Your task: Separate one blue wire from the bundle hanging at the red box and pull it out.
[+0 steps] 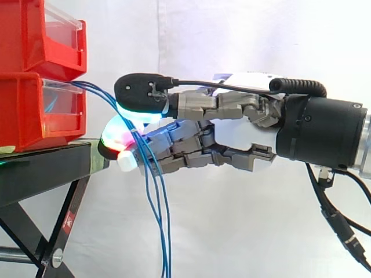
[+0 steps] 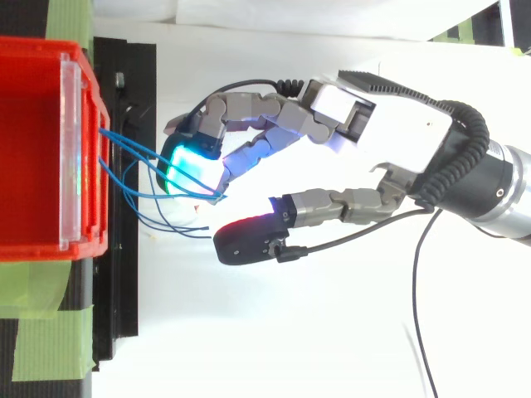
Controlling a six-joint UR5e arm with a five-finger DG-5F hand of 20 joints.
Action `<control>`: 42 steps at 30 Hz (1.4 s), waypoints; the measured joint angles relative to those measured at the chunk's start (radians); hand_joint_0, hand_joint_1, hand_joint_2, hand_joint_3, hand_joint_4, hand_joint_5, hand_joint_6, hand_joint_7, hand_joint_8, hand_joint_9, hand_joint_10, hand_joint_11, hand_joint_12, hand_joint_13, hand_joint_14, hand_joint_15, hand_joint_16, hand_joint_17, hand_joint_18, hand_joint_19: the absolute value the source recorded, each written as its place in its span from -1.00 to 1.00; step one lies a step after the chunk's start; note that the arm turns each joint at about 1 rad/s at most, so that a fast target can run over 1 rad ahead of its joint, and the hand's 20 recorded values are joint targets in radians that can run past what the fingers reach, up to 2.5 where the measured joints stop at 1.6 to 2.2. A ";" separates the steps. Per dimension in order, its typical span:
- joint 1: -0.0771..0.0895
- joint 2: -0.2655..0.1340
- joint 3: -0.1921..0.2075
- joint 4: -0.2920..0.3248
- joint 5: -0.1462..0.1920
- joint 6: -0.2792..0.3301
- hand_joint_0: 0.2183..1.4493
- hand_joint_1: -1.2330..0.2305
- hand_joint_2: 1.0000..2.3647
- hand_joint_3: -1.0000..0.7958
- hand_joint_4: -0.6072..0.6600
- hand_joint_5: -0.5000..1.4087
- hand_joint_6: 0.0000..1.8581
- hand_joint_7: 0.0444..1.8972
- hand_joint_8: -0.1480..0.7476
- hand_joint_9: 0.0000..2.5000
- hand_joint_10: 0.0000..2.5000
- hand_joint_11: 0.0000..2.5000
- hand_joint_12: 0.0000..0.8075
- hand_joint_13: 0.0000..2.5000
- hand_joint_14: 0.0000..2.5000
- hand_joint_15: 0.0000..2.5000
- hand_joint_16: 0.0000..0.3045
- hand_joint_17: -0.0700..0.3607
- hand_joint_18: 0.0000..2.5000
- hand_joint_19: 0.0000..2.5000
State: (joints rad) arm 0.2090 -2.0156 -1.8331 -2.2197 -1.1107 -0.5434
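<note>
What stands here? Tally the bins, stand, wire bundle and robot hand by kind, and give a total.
Red bins: 2
Black stand: 1
Bundle of blue wires: 1 (strands overlap too much to count)
Hand: 1
Total: 5

Side camera: we look level across, close. Top camera: straight down, close. Shared: red bin, hand, blue wires.
</note>
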 measured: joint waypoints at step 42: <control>0.007 0.000 0.019 -0.005 0.003 -0.003 -0.37 -0.20 -0.95 0.20 0.29 -0.59 -0.31 0.38 0.05 -0.23 -0.99 -0.45 -0.11 -0.61 -0.99 -0.78 -0.69 -0.19 -0.67 -0.64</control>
State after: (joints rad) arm 0.2160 -2.0156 -1.8142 -2.2243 -1.1079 -0.5461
